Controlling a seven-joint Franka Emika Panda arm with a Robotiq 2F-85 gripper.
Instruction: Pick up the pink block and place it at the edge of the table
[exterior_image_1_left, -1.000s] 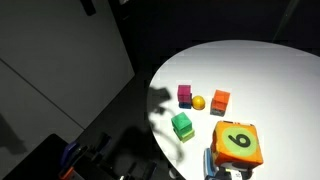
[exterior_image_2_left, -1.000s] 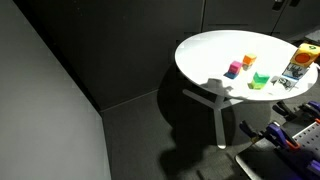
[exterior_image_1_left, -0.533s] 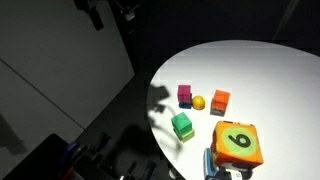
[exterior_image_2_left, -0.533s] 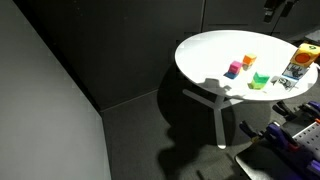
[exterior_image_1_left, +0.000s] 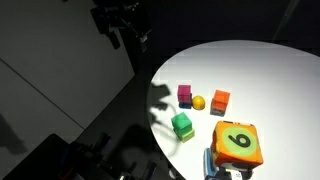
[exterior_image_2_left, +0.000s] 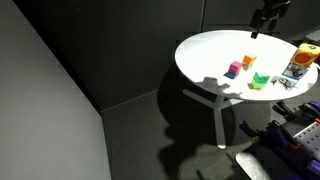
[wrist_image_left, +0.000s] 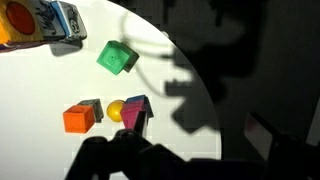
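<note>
One round white bench (exterior_image_1_left: 270, 70) carries several small stacked cubes, among them one pink block (exterior_image_1_left: 185, 95), one green cube (exterior_image_1_left: 182, 125) and one orange cube (exterior_image_1_left: 220, 101). With them are one small yellow ball (exterior_image_1_left: 198, 102) and one larger numbered box (exterior_image_1_left: 238, 143).

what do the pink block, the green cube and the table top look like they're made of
The pink block looks like painted wood or hard plastic: flat, even magenta faces, crisp edges, no gloss visible. The green cube seems the same kind, evenly coloured, though too small to be sure. The table looks like smooth white laminate or painted board: plain, uniform top.
</note>
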